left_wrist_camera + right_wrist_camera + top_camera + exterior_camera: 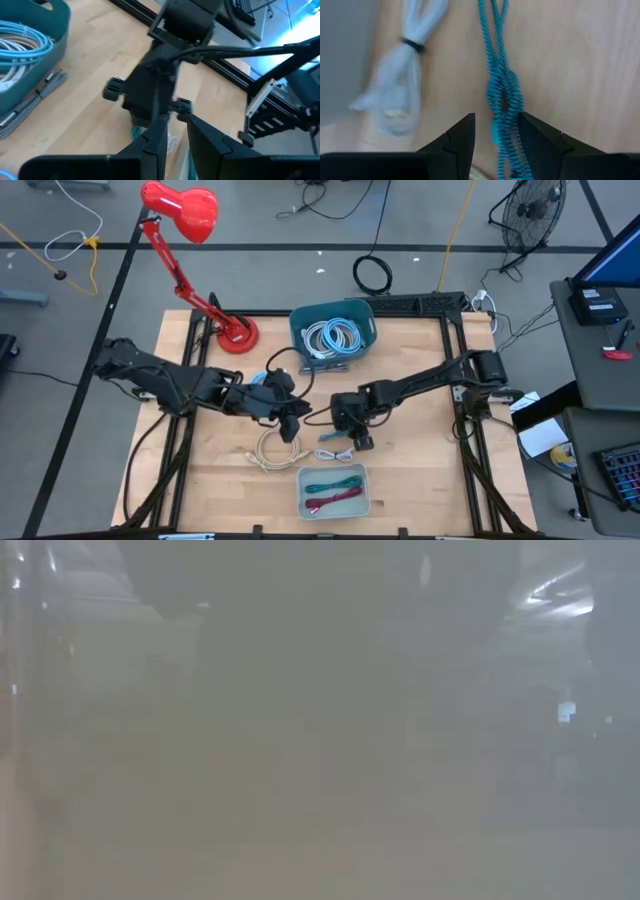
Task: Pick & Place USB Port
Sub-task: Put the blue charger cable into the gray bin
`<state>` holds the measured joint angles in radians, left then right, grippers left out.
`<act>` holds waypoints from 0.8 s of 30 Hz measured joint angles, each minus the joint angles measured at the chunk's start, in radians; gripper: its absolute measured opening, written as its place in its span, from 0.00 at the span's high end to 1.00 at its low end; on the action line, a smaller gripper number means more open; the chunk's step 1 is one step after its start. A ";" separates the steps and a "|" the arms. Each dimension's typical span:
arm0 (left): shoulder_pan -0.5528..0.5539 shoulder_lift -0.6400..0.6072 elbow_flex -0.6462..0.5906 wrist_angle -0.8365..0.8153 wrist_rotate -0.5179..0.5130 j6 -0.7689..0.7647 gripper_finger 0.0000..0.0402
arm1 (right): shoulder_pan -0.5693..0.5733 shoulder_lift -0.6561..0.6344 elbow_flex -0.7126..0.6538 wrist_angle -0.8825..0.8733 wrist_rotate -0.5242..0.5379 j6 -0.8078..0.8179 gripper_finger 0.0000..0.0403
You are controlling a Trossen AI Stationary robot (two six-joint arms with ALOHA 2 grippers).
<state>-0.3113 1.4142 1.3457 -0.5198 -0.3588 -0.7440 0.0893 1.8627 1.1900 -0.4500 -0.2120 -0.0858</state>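
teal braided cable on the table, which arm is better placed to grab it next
Right, likely. The right gripper hangs directly over the teal braided cable, jaws open astride it. The left gripper faces the right arm instead.

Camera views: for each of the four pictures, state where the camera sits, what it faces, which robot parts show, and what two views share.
High view: overhead, facing down on the table; both arms show.
Low view: at table height; fogged, nothing tells.
Left wrist view: on the left arm, facing the right arm; left gripper at bottom.
Right wrist view: on the right arm, facing down; right gripper astride a teal braided cable.
Shared: the white bundled cable appears in high and right wrist views.
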 joint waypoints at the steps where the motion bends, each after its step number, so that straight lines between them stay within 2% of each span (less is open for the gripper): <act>1: -0.005 0.000 0.000 0.000 0.000 -0.002 0.81 | 0.002 0.008 -0.002 -0.006 0.013 -0.011 0.65; 6: -0.023 0.000 0.000 -0.002 -0.003 -0.015 0.81 | 0.006 0.028 -0.014 -0.012 0.107 -0.025 0.65; 11: -0.027 0.000 0.000 -0.009 -0.008 -0.019 0.81 | 0.005 0.016 -0.019 0.008 0.130 0.028 0.68; 16: -0.027 0.000 0.000 -0.009 -0.008 -0.018 0.81 | 0.000 -0.025 -0.021 0.018 0.180 0.114 0.80; 21: -0.023 0.000 0.000 -0.011 -0.009 -0.017 0.81 | -0.003 -0.100 -0.020 0.027 0.155 0.235 0.93; 24: -0.023 0.000 0.000 -0.012 -0.022 -0.011 0.81 | -0.006 -0.157 -0.020 0.029 0.156 0.334 0.98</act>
<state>-0.3340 1.4139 1.3457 -0.5314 -0.3807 -0.7547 0.0829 1.7053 1.1696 -0.4210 -0.0555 0.2485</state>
